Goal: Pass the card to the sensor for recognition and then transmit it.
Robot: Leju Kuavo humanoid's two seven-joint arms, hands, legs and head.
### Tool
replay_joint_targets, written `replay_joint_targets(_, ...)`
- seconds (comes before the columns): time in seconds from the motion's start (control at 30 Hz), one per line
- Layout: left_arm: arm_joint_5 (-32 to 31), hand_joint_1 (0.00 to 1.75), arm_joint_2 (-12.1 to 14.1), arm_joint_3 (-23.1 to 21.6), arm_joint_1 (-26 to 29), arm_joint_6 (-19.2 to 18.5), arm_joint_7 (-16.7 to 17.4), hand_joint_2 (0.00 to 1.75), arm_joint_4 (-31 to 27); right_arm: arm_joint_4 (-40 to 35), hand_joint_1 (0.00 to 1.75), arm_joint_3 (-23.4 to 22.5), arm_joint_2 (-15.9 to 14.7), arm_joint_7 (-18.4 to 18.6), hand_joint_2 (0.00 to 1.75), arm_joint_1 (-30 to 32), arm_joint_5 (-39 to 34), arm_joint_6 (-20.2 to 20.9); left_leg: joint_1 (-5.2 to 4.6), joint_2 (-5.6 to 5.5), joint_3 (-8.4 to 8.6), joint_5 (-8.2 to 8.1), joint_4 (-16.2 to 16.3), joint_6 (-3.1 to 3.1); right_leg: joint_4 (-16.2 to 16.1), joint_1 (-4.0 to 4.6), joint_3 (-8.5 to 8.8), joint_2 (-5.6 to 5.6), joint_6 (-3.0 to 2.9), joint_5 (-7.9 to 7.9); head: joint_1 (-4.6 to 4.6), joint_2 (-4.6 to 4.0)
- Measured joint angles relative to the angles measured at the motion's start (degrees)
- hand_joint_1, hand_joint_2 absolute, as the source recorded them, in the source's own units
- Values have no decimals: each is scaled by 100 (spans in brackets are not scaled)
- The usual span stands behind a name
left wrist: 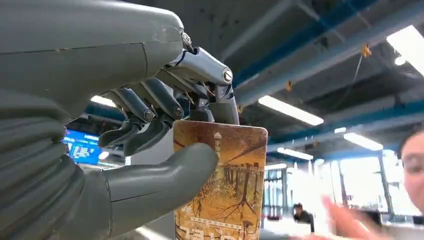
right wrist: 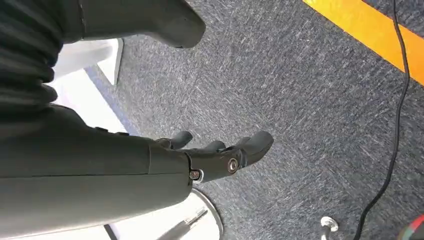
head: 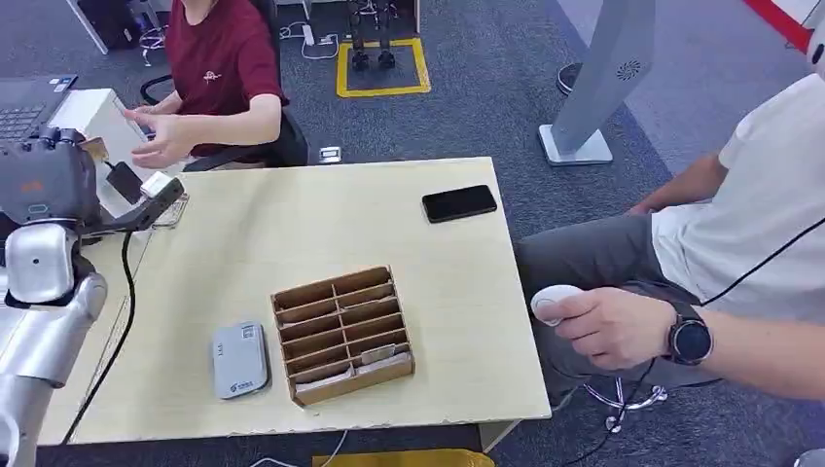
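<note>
Brown card: pinched in left hand, thumb on its face.
Right hand: hanging, holds nothing, fingers apparently loose.
Handover: hold steady till person grips.

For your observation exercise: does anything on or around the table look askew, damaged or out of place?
Nothing looks damaged or spilled. The wooden divider box and the grey card reader sit slightly skewed to the table edge. The left hand holds the card upright.

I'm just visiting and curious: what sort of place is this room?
Probably an office or lab used for robot trials: grey carpet with a yellow marked square, a laptop on a side desk, and ceiling strip lights.
</note>
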Motion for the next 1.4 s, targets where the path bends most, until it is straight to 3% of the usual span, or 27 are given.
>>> replay_joint_targets(0.33, 13, 175, -179, -22, -40, 19, 2, 175, 526, 2, 0, 13, 0, 0, 175, 2, 0, -7, 1, -1, -1, -1, -1, 1, 0, 1, -2, -2, 0, -1, -2, 0)
replay_joint_targets(0.6, 173, 175, -271, -22, -28, -22, -238, 175, 623, 2, 0, 13, 0, -44, 175, 20, -2, -22, 1, -1, -6, -1, 0, 2, 0, 1, -2, -1, 0, 0, -2, 0)
replay_joint_targets(0.8, 483, 175, -341, -22, -29, -264, -501, 175, 614, 2, 0, 13, 0, -46, 175, 19, -4, -13, 1, -1, -8, -2, 0, 2, -1, 1, -4, -1, 1, -1, 0, 0)
replay_joint_targets(0.83, 516, 7, -352, -22, -28, -295, -524, 175, 612, 2, 0, 13, 0, -46, 175, 19, -4, -13, 1, -1, -8, -2, 0, 2, -1, 0, -4, -1, 1, -1, 0, 0)
replay_joint_targets(0.87, 542, 0, -354, -22, -29, -324, -542, 175, 607, 2, 0, 13, 0, -44, 175, 20, -4, -13, 1, -1, -8, -2, 0, 2, -1, 1, -4, -1, 1, -1, -2, 0)
replay_joint_targets(1.07, 675, 0, -332, -22, -19, -337, -715, 175, 493, 2, 0, 13, -2, -46, 175, 23, -7, -22, 1, -3, -8, -1, -1, 2, 0, 1, -3, -5, 1, -1, 0, 0)
replay_joint_targets(1.4, 702, 0, -288, -22, 15, -328, -726, 175, 417, 2, 0, 13, -2, -46, 175, 30, -7, -22, 1, -4, -9, -1, -1, 2, 1, 1, -3, -6, 1, 0, -2, 0)
